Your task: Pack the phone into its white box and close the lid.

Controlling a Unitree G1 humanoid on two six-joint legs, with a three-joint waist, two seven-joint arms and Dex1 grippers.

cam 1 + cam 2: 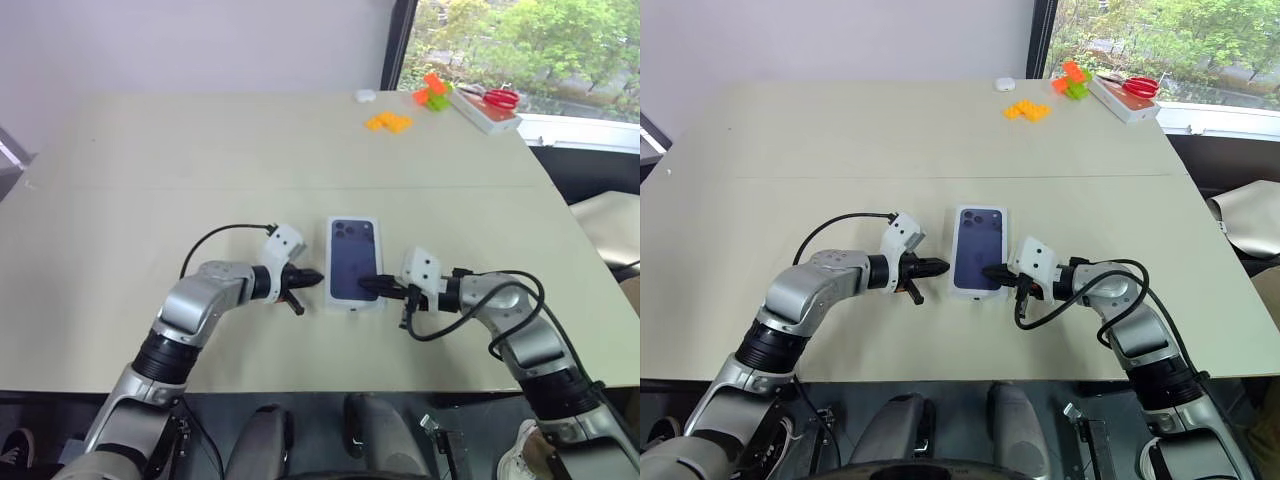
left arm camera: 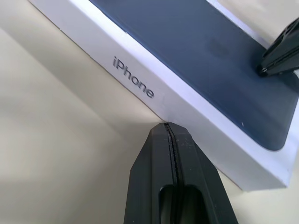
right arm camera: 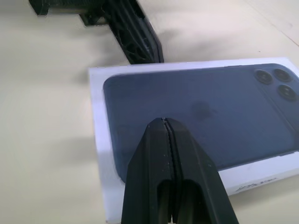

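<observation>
White lid (image 1: 354,262), dark phone print facing up, sits closed on the box at the near middle of my tabletop (image 1: 200,180). My left end effector (image 1: 312,276), pinched shut and empty, points at its left side wall. My right end effector (image 1: 366,284), also shut and empty, has its tips over the lid's near right part.

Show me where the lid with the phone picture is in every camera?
Left eye: lid at centre, between the grippers.
Right eye: lid at centre, between the grippers.
Left wrist: lid runs corner to corner, past the shut left gripper.
Right wrist: lid under the shut right gripper.
Shared landmark: its printed camera lenses.
</observation>
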